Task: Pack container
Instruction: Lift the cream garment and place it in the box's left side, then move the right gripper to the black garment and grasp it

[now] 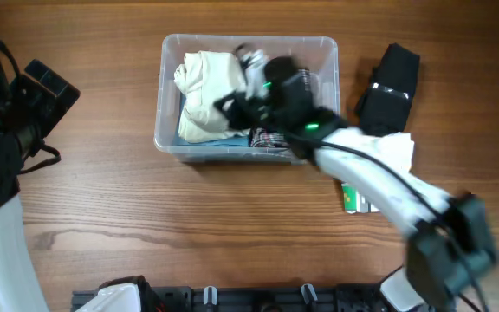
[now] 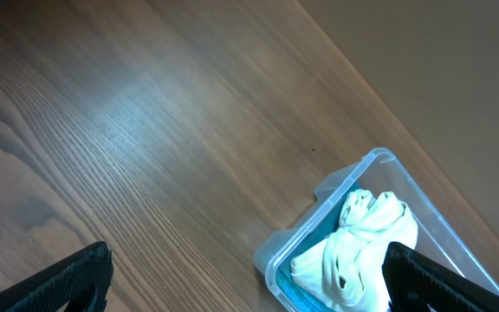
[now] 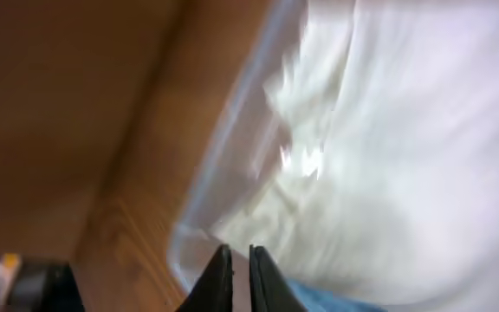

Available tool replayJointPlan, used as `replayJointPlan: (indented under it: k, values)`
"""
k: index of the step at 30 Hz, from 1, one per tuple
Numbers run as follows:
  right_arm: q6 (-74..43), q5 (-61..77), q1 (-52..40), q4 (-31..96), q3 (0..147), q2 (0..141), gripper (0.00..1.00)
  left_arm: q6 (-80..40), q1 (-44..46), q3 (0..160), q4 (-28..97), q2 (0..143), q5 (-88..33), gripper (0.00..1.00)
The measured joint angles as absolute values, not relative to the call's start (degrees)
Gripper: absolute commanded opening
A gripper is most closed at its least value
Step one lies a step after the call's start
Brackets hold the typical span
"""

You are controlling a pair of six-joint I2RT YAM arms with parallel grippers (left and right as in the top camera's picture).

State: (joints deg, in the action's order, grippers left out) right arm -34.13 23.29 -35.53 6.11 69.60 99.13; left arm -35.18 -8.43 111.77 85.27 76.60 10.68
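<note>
The clear container point(image 1: 167, 95) stands at the table's back middle. It holds a crumpled cream cloth point(image 1: 204, 87), something blue beneath it and a plaid item point(image 1: 271, 139). My right gripper point(image 1: 228, 108) reaches over the container. In the right wrist view its fingers point(image 3: 239, 260) are shut with only a thin gap and nothing between them, just above the container's rim point(image 3: 232, 156) and the cream cloth point(image 3: 388, 130). My left gripper point(image 1: 50, 87) is far left and open and empty. Its wrist view point(image 2: 248, 282) shows the container's corner point(image 2: 319, 195) and the cream cloth point(image 2: 362, 234).
A black folded item point(image 1: 390, 82) lies right of the container. A white cloth point(image 1: 398, 149) lies partly under the right arm, and a small green-and-white packet point(image 1: 353, 199) lies in front of it. A dark rail runs along the front edge point(image 1: 249, 299).
</note>
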Motion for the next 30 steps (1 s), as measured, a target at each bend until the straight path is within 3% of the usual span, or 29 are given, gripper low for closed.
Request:
replayJointPlan:
  k: [4, 10, 11, 12, 16, 18, 20, 26, 30]
  values:
    - [-34.2, 25.5, -37.6, 5.7, 69.6, 109.4, 0.05, -35.2, -8.4, 111.8, 85.3, 76.6, 10.7, 1.0]
    - [-28.8, 27.8, -37.2, 9.7, 71.6, 107.3, 0.19, -35.2, -8.4, 111.8, 85.3, 76.6, 10.7, 1.0]
    - [-27.2, 27.4, -37.0, 12.8, 73.3, 105.2, 0.46, -35.2, -8.4, 111.8, 85.3, 76.6, 10.7, 1.0]
    - [-26.3, 25.8, -36.4, 14.8, 75.0, 102.0, 0.57, -35.2, -8.4, 111.8, 85.3, 76.6, 10.7, 1.0]
    - [-24.3, 19.7, -30.6, 17.8, 79.5, 88.8, 0.66, -35.2, -8.4, 111.8, 85.3, 76.6, 10.7, 1.0]
    - [-23.6, 16.9, -24.1, 21.1, 81.0, 82.2, 0.89, -35.2, -8.4, 111.8, 85.3, 76.6, 10.7, 1.0]
    - [-23.4, 15.3, -16.9, 25.1, 81.6, 78.8, 1.0, -35.2, -8.4, 111.8, 85.3, 76.6, 10.7, 1.0]
    - [-21.0, 15.8, 11.3, 38.3, 80.9, 88.0, 1.0, -35.2, -8.4, 111.8, 85.3, 76.6, 10.7, 1.0]
    - [-17.4, 23.2, 20.8, 39.6, 80.7, 102.0, 1.0, -35.2, -8.4, 111.8, 85.3, 76.6, 10.7, 1.0]
